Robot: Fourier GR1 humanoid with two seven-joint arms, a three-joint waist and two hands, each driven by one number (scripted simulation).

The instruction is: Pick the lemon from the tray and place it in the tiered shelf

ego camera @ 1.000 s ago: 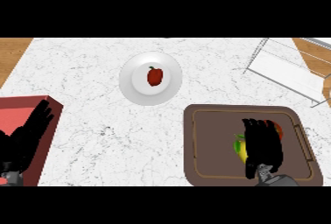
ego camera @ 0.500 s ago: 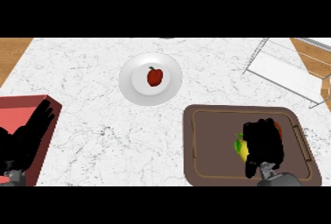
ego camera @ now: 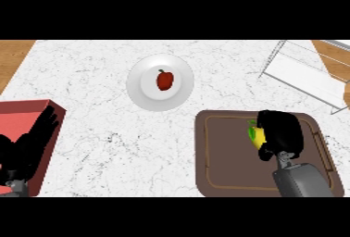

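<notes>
The yellow lemon with a green tip is held in my right hand over the brown tray at the lower right. My right hand sits over it with fingers curled round it, hiding part of the fruit. The white wire tiered shelf stands at the upper right, beyond the tray. My left hand rests open at the lower left edge, fingers up, over the red box.
A white plate carrying a red pepper sits at the counter's upper middle. A red box stands at the left edge. Wooden floor shows past the counter's top corners.
My right hand's fingers have curled from straight over the lemon to wrapped round it, and the hand has moved forward slightly. The left hand barely moved.
</notes>
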